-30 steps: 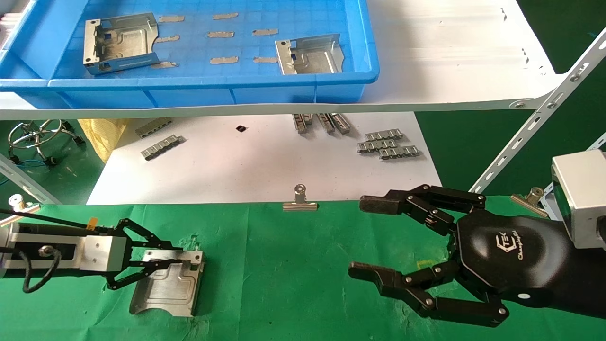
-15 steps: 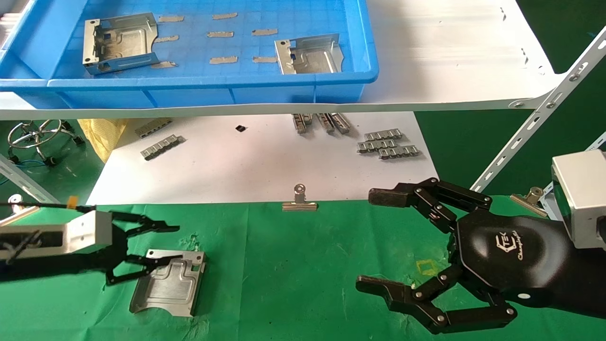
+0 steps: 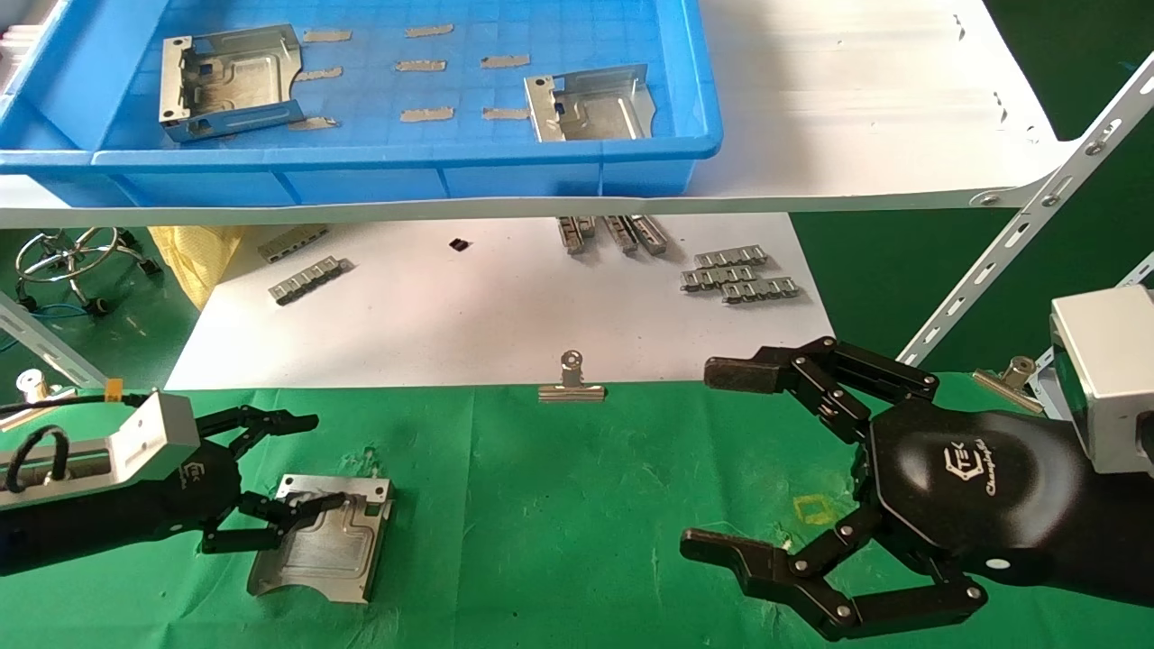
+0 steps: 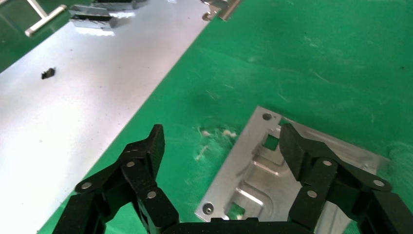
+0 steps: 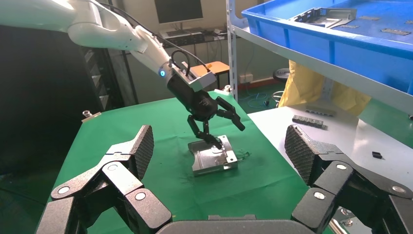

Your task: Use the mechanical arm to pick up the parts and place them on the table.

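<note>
Currently, one part (image 3: pixel 320 538) is seen lying flat on the table (image 3: pixel 559 505), with the left gripper (image 3: pixel 302 464) spread wide above it, nothing held, one finger (image 4: pixel 304 153) over its floor. The part could be dragged or flipped if that finger is caught on a wall during withdrawal. The right gripper (image 3: pixel 721 460), also wide open and empty, is parked nearby.

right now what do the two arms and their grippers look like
Both match: the right gripper and left gripper have a glossy black shell with a white logo and black linked fingers with silver rivets and textured pads. Silver-grey wrist blocks; a black cable loops by the left one. White upper left arm.
</note>
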